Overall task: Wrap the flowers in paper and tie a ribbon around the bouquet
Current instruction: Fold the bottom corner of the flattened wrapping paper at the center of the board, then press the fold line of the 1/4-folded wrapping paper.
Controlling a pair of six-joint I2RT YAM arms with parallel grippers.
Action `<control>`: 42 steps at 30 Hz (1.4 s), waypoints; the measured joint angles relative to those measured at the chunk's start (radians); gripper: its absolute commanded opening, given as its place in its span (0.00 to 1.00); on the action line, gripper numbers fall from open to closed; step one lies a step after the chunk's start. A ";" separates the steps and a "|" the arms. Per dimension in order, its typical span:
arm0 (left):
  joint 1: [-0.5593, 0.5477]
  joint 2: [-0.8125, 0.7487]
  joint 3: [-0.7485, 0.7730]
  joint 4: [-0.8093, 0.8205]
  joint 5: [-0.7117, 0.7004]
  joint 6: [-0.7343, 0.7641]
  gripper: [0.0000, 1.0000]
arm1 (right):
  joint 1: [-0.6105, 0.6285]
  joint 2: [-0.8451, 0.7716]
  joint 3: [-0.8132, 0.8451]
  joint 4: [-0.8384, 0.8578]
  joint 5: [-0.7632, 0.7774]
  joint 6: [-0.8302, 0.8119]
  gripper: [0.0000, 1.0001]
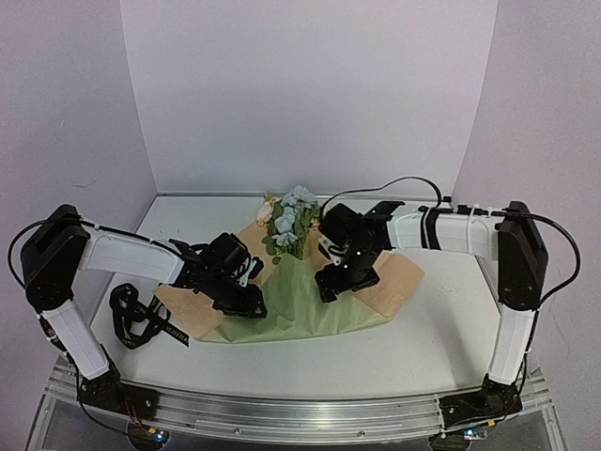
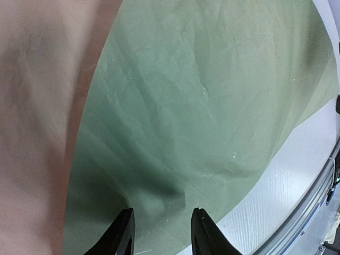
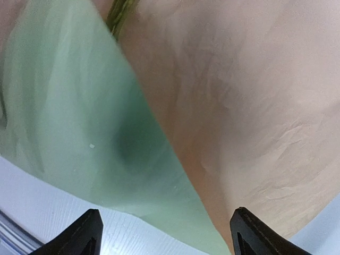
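The flowers (image 1: 291, 218), cream and pale blue blooms with green leaves, lie at the far end of the paper (image 1: 305, 305). The paper's sage green face is folded over the stems, and tan flaps spread out at the left (image 1: 192, 318) and right (image 1: 402, 274). My left gripper (image 1: 247, 303) hovers low over the left side of the green paper (image 2: 202, 106). Its fingers (image 2: 125, 234) stand apart with a small raised crease between them. My right gripper (image 1: 331, 282) is wide open (image 3: 167, 234) over the seam where the green paper (image 3: 69, 117) meets the tan flap (image 3: 249, 106). The black ribbon (image 1: 141, 317) lies loose at the left.
The white table (image 1: 441, 338) ends in a metal rail (image 1: 310, 418) at the near edge. White walls close in the back and sides. A stem tip (image 3: 119, 13) shows at the top of the right wrist view.
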 measured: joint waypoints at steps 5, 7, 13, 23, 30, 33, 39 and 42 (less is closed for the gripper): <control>0.000 0.040 0.039 -0.001 -0.022 0.005 0.38 | -0.045 -0.058 -0.129 0.085 -0.123 -0.008 0.85; 0.000 0.063 0.067 0.000 -0.026 0.008 0.38 | -0.077 -0.060 -0.174 0.121 -0.171 -0.001 0.83; 0.000 0.091 0.091 -0.001 -0.036 0.012 0.38 | -0.137 -0.060 -0.262 0.189 -0.249 0.024 0.76; 0.000 0.132 0.095 -0.003 -0.051 0.036 0.38 | -0.131 -0.095 -0.403 0.256 -0.289 0.075 0.44; -0.003 0.132 0.097 -0.003 -0.024 0.046 0.38 | -0.131 -0.178 -0.487 0.272 -0.292 0.123 0.39; -0.010 0.128 0.097 -0.005 -0.013 0.049 0.38 | -0.131 -0.208 -0.517 0.264 -0.293 0.158 0.38; -0.040 0.092 0.097 -0.033 0.011 0.058 0.39 | -0.125 -0.229 -0.551 0.244 -0.300 0.283 0.36; -0.064 0.066 0.097 -0.051 0.014 0.062 0.39 | -0.117 -0.233 -0.571 0.242 -0.291 0.348 0.38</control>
